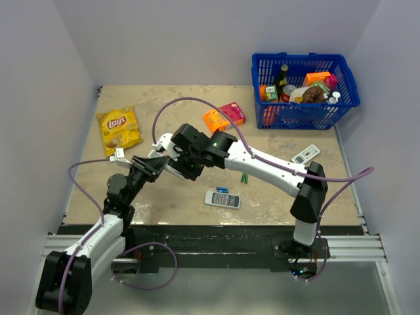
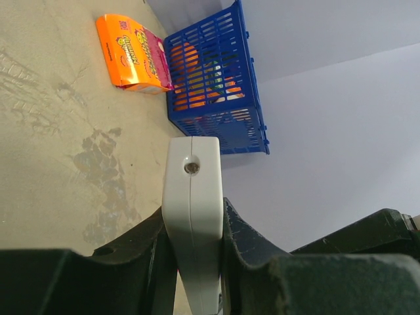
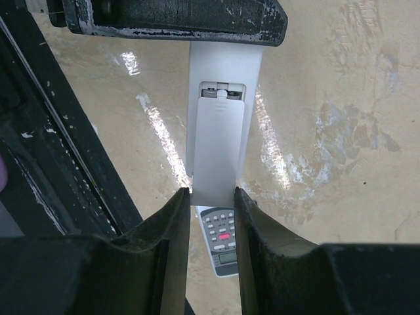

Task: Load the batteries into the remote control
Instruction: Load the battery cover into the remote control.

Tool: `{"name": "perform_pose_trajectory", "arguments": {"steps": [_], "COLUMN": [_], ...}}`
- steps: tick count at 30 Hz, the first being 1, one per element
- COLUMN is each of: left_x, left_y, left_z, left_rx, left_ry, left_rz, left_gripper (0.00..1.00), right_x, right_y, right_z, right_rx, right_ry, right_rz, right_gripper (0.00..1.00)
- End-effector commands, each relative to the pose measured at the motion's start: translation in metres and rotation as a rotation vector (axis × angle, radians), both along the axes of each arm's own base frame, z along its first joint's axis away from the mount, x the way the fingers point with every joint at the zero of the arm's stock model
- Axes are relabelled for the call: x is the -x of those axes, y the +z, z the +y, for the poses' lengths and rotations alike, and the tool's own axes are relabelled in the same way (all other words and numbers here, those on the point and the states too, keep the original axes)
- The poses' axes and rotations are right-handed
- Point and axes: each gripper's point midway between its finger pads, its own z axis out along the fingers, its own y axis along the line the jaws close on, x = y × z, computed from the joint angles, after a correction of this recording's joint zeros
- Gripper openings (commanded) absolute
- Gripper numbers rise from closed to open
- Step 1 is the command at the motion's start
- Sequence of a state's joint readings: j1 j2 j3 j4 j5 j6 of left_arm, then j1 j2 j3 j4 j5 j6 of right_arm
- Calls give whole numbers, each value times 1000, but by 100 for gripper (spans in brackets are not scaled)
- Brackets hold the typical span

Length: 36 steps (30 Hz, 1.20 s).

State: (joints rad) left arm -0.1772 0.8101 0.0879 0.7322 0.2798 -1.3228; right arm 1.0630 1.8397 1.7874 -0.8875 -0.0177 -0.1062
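Observation:
The slim white remote control (image 2: 191, 197) is held in the air between both grippers. My left gripper (image 2: 193, 216) is shut on its sides near the end with the small round lens. In the right wrist view the remote control (image 3: 223, 65) shows its back. Its battery cover (image 3: 216, 144) is slid a little down, leaving a narrow gap at the top. My right gripper (image 3: 212, 191) is shut on the cover's lower edge. From above, the left gripper (image 1: 152, 164) and right gripper (image 1: 172, 157) meet left of centre and hide most of the remote. Batteries are visible on the table.
A white remote with a display (image 1: 222, 199) lies below the grippers, a small blue item (image 1: 222, 190) by it. A green pair (image 1: 244, 177) and a grey-white remote (image 1: 306, 154) lie to the right. Behind are a chip bag (image 1: 119, 129), orange box (image 1: 214, 119) and blue basket (image 1: 305, 111).

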Motion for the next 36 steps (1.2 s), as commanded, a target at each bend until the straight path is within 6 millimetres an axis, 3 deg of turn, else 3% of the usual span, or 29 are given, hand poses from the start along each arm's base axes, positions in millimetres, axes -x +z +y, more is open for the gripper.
{"name": "perform_pose_trajectory", "arguments": {"steps": [1,8,20,23,28,36], "left_x": [-4,0,4,4,5,5], "left_y": [27,27,33,34,33,34], "left_z": [3,3,2,2,2,2], "left_rx": [21,109,152,154,160,167], "left_ry": [18,18,4,2,0,-2], "left_rz": [-86,-70,-78,-77,-76,-75], "left_gripper": [0,0,0,0,0,0], "right_x": [0,3,1,1,0,0], "right_y": [19,12,17,18,20,23], "right_z": [2,4,5,5,5,6], "right_rx": [-36,-32,-51,-53,-57,-64], "right_ry": [18,26,13,11,9,9], "right_rz": [-21,-8,-21,-20,-25,-32], "right_gripper": [6,6,7,9,23,32]}}
